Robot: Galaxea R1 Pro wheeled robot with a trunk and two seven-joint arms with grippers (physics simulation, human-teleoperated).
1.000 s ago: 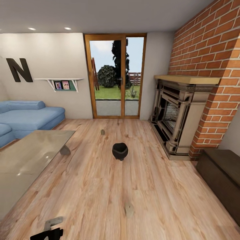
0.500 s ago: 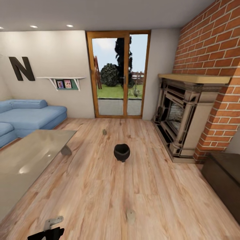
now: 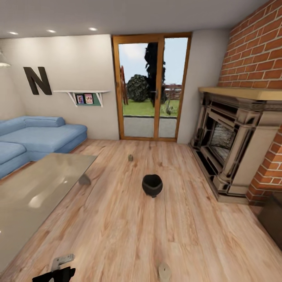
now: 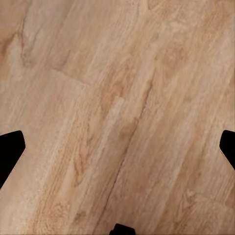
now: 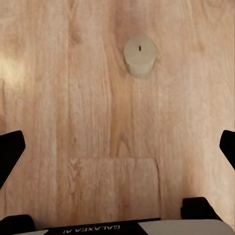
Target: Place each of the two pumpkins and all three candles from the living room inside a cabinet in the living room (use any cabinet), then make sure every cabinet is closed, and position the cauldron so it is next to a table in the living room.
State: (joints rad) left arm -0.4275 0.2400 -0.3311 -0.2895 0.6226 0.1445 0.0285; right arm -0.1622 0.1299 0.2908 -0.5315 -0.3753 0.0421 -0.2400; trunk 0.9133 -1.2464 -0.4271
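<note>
A black cauldron [image 3: 152, 185] stands on the wood floor mid-room, apart from the glass table [image 3: 35, 192] at the left. One pale candle [image 3: 130, 158] sits on the floor beyond it, toward the door. Another candle [image 3: 164, 271] lies at the bottom edge of the head view. The right wrist view has that stubby candle [image 5: 140, 56] on the floor ahead of my open right gripper [image 5: 117, 149], untouched. My left gripper [image 4: 117, 147] is open over bare floorboards. A corner of the dark-brown cabinet [image 3: 276, 221] shows at the right edge. The pumpkins are out of view.
A blue sofa [image 3: 35, 137] lines the left wall behind the table. A stone fireplace [image 3: 235, 145] in a brick wall fills the right side. A glass patio door [image 3: 150, 86] is at the back. Open floor lies between table and fireplace.
The whole head view has shifted: room features slid right and the near candle dropped toward the bottom edge, so the camera moved. The things themselves have not moved.
</note>
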